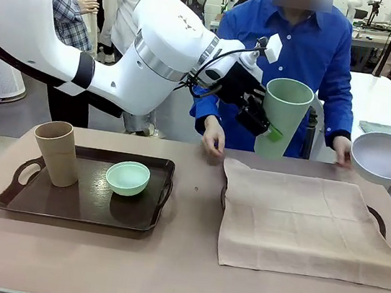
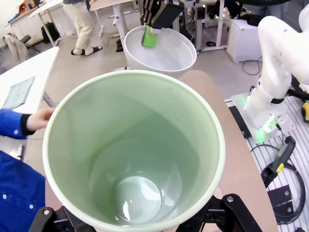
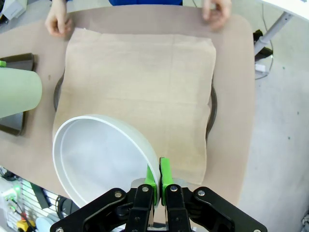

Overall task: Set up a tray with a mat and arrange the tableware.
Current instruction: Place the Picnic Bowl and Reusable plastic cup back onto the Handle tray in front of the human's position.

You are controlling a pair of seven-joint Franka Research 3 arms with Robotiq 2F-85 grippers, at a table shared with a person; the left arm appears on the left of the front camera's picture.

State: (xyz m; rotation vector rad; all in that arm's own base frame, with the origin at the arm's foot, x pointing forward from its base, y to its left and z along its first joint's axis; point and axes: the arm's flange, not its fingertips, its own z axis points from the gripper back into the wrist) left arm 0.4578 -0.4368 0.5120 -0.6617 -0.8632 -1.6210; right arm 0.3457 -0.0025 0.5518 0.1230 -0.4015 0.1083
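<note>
Seemingly left hand (image 1: 272, 132) grips pale green cup (image 1: 286, 108); right hand (image 3: 157, 175) pinches white bowl (image 3: 96, 154).

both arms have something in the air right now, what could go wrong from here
1. The right gripper pinches the white bowl only at its rim; it may tilt or slip.
2. The person's hands rest at the far edge of the mat, so a lowering arm might meet them.
3. The tall pale green cup held by the left gripper could tip if set on the soft cloth.
</note>
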